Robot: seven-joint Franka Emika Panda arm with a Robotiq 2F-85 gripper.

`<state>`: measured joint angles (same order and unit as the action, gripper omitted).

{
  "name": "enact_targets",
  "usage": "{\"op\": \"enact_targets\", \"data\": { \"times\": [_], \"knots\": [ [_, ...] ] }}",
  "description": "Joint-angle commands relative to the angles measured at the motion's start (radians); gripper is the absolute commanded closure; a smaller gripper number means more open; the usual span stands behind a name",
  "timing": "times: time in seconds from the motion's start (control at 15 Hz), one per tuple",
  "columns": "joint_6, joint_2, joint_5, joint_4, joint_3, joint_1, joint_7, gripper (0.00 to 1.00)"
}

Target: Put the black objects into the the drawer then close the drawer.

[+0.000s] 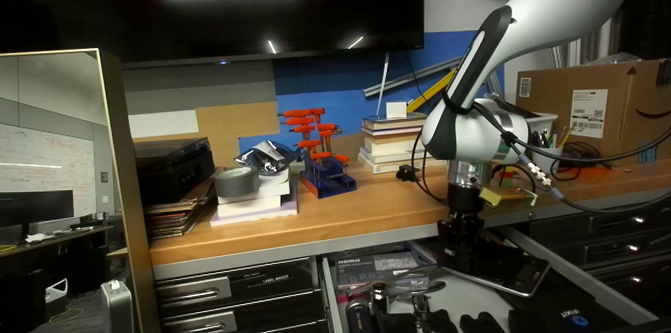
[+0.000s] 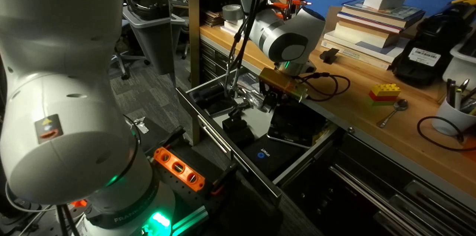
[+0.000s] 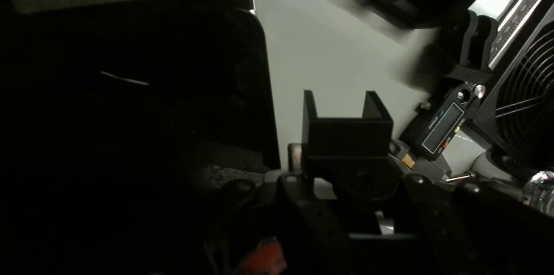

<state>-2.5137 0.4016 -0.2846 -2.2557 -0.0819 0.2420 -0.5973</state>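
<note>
While my end effector (image 3: pixel 355 177) hangs over the open drawer (image 2: pixel 214 134), I have it clamped on a black bracket (image 3: pixel 347 136), which shows in the wrist view just beside a flat black device (image 3: pixel 194 93). Another small black piece (image 2: pixel 329 55) sits on the desk (image 2: pixel 359 76) near the books (image 2: pixel 366 35), apart from my end effector.

1 blk U-bracket (image 3: pixel 346 138); 1 pulled-out drwr (image 2: pixel 214 133); 1 dig caliper (image 3: pixel 441 130); 1 tape roll (image 1: pixel 237 182)
</note>
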Motion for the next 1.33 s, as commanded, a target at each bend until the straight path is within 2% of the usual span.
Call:
{"op": "enact_targets", "data": {
  "times": [0.0, 0.53, 1.27],
  "knots": [
    [-0.083, -0.039, 0.022, -0.078, -0.003, -0.014, -0.016, 0.86],
    [-0.231, -0.077, 0.039, -0.191, -0.007, -0.007, -0.006, 0.86],
    [-0.245, -0.049, 0.002, -0.218, -0.061, 0.03, -0.037, 0.86]
  ]
}}
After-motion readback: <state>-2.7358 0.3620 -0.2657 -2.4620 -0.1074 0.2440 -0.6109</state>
